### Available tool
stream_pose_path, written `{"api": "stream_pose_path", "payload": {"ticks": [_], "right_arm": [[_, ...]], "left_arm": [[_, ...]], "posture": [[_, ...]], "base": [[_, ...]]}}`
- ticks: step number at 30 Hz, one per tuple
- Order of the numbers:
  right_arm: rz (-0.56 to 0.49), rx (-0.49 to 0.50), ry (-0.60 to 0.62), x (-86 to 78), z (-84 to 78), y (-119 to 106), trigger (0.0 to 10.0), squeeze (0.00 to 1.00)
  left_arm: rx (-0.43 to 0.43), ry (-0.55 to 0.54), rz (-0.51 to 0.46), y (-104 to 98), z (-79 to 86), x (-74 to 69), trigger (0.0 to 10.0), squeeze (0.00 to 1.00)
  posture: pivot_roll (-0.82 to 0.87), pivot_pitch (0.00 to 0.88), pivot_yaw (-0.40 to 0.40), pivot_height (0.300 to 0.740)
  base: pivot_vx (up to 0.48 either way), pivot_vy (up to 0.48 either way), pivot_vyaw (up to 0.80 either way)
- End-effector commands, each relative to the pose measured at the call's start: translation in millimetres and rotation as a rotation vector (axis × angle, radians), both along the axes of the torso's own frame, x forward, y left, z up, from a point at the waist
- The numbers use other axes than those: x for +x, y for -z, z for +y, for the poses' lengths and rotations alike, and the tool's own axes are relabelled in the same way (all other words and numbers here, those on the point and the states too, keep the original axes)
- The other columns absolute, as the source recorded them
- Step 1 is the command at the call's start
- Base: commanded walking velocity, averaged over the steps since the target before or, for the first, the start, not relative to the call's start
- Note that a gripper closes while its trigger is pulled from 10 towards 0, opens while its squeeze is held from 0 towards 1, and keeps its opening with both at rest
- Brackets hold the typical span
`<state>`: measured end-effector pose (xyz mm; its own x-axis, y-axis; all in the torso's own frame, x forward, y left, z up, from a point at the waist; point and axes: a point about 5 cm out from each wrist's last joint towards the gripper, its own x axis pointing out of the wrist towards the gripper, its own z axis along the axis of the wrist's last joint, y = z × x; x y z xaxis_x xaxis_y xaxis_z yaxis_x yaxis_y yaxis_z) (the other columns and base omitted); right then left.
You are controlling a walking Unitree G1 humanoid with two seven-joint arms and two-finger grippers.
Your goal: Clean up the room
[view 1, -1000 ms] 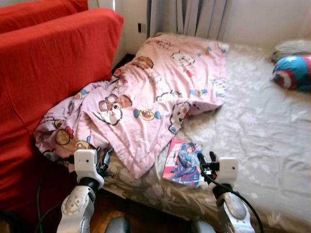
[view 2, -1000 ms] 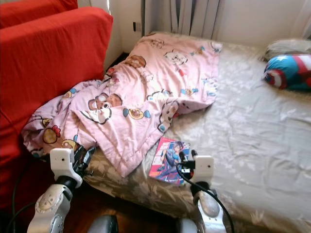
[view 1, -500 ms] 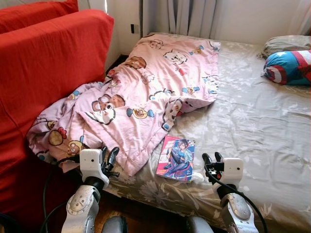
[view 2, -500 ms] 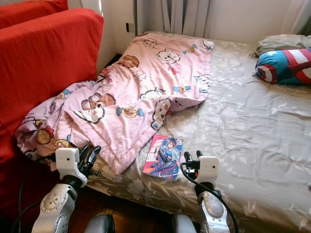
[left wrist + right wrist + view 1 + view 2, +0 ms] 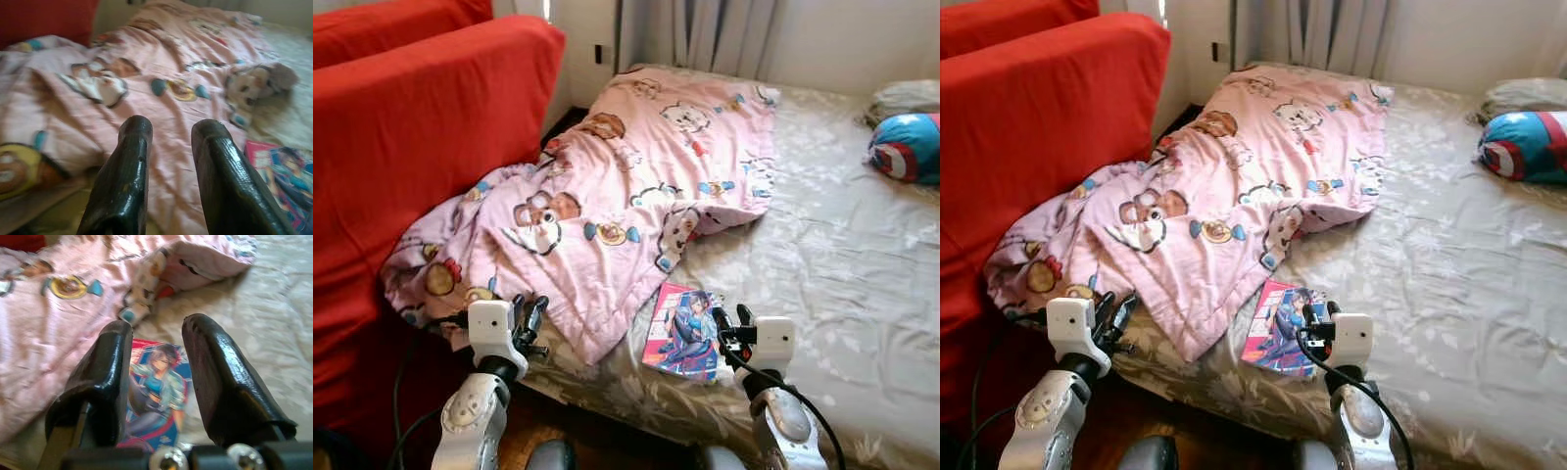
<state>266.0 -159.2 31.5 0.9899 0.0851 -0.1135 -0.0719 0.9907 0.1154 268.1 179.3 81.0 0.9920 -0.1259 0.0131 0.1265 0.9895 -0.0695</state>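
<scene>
We stand at the near edge of the bed [image 5: 862, 255], and the thing to tidy first looks to be the comic book [image 5: 683, 331] lying flat on the sheet near that edge, just beside the lower corner of the pink blanket [image 5: 626, 196] – touching or nearly touching it, we cannot tell which. Our right gripper [image 5: 732, 320] hovers just past the book's far-side edge from the blanket, fingers parted and holding nothing; in the right wrist view the cover sits straight ahead between the two fingers [image 5: 110, 377]. The book's long axis runs roughly away from us, up the bed, so the right arm is plainly the nearer one. Our left gripper [image 5: 527, 315] hangs spread and empty over the blanket's drooping edge by the red sofa [image 5: 421, 147]. Against half a second ago, the whole view has swung – the camera moved – and the right gripper now sits closer to the book
</scene>
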Motion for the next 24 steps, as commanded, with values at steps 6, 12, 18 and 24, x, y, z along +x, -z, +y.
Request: {"api": "stream_pose_path", "payload": {"ticks": [6, 12, 18, 24], "right_arm": [[-0.003, 0.010, 0.009, -1.3, -0.9, 0.6, 10.0, 0.00], [0.020, 0.000, 0.006, -1.7, -0.4, 3.3, 10.0, 0.00], [0.046, -0.005, 0.001, -0.4, 1.9, 6.1, 10.0, 0.00], [0.032, -0.005, 0.008, 1.2, 0.4, 5.4, 10.0, 0.00]], "left_arm": [[-0.005, -0.005, 0.005, 0.2, 2.8, -1.9, 10.0, 0.00], [-0.004, -0.007, 0.005, 0.0, 3.3, -1.8, 10.0, 0.00], [-0.003, -0.006, 0.001, -1.2, 4.2, -1.2, 10.0, 0.00], [0.018, 0.013, -0.008, -4.4, 6.3, 4.8, 10.0, 0.00]], "posture": [[-0.02, 0.103, -0.025, 0.627], [-0.02, 0.109, -0.026, 0.627], [-0.02, 0.120, -0.024, 0.612], [-0.02, 0.139, -0.022, 0.602]], "base": [[0.000, 0.000, 0.00], [0.000, 0.000, 0.00], [0.000, 0.000, 0.00], [0.000, 0.000, 0.00]]}}
